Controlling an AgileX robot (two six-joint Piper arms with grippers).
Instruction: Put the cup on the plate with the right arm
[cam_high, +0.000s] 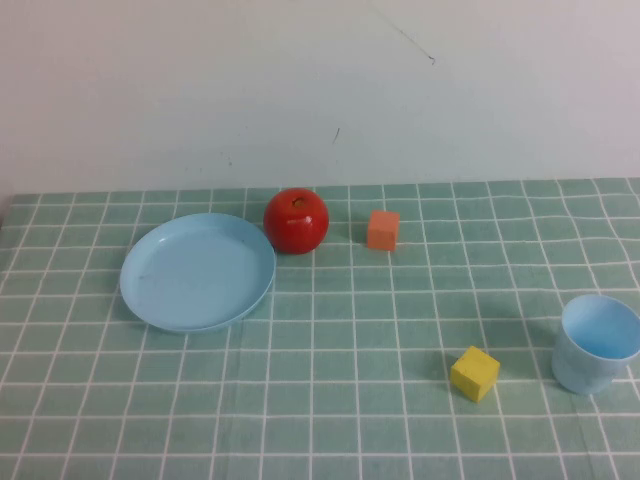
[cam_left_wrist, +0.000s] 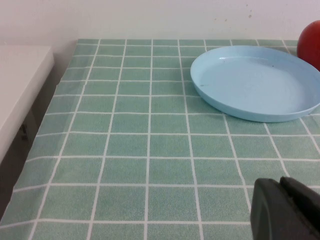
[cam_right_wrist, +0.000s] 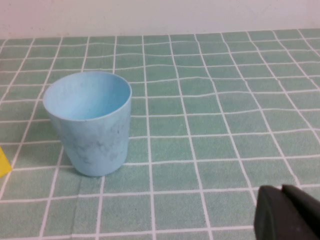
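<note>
The light blue cup (cam_high: 596, 344) stands upright and empty at the high view's right edge; the right wrist view shows the cup (cam_right_wrist: 91, 122) a short way ahead. The wide light blue plate (cam_high: 198, 271) lies empty at the left, seen closer as the plate (cam_left_wrist: 257, 82) in the left wrist view. My right gripper (cam_right_wrist: 282, 192) is shut, holds nothing and sits back from the cup over bare cloth. My left gripper (cam_left_wrist: 281, 182) is also shut and empty, a short way from the plate. Neither arm shows in the high view.
A red apple (cam_high: 296, 220) sits just right of the plate. An orange cube (cam_high: 383, 229) lies just right of it and a yellow cube (cam_high: 474, 373) lies left of the cup. The green checked cloth (cam_high: 350, 340) covers the table. A white shelf edge (cam_left_wrist: 20, 85) borders the table's left side.
</note>
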